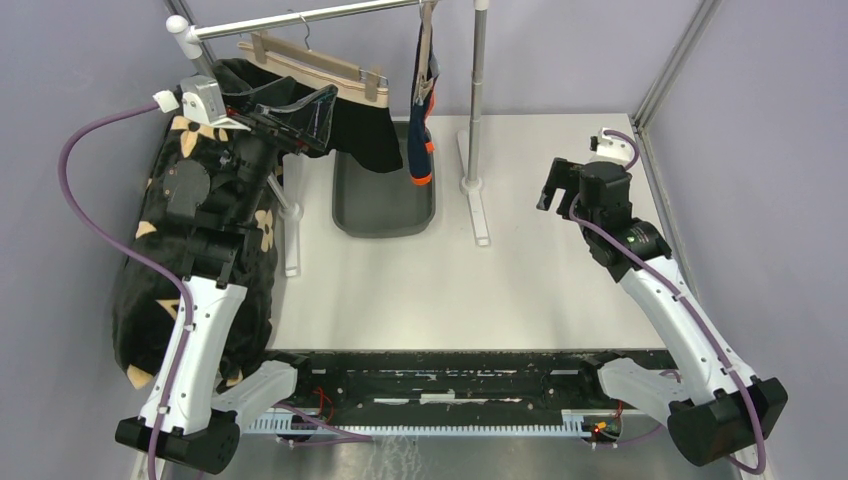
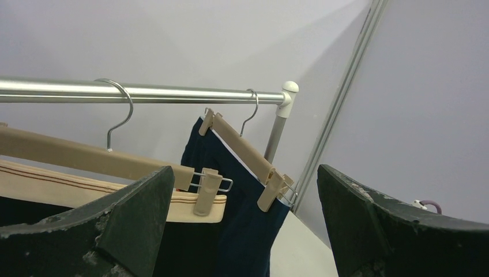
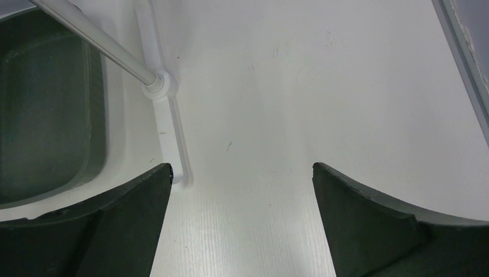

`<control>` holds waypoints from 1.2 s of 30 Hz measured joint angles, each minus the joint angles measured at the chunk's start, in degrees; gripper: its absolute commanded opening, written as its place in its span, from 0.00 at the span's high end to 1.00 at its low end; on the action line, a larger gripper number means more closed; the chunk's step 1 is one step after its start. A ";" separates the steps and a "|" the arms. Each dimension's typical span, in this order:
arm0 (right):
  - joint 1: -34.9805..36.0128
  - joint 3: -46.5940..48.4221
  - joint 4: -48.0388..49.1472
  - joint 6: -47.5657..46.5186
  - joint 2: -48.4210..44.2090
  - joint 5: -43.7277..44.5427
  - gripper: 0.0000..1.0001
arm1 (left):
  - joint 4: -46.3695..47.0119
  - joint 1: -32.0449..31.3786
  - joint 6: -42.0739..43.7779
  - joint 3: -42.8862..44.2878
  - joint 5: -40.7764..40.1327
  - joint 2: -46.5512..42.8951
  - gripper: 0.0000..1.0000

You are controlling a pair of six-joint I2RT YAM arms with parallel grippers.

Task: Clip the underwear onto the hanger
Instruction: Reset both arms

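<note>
A black underwear with a beige waistband hangs from a wooden hanger on the rail. One beige clip grips the waistband's right end; a second clip is on the left end. My left gripper stands open just in front of this garment, below the hanger, with nothing between its fingers. A second hanger further right carries a navy underwear, held by a clip. My right gripper hovers open over the bare table at the right, nothing in it.
A grey bin sits on the table under the rail. The rack's right post and foot stand beside the bin. A black cloth with pale flowers lies along the left edge, under my left arm.
</note>
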 measured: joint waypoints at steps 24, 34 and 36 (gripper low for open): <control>-0.02 0.00 -0.42 0.17 -2.36 -0.63 0.00 | 0.02 0.00 -0.98 -1.73 0.17 -2.21 0.01; 0.00 -3.30 -0.42 0.87 -3.93 -1.99 0.00 | -0.96 0.00 -1.86 -8.83 1.05 -0.85 0.01; -0.02 -3.78 -0.44 1.07 -4.09 -2.47 0.00 | -1.49 0.00 -1.86 -9.88 1.03 -1.01 0.01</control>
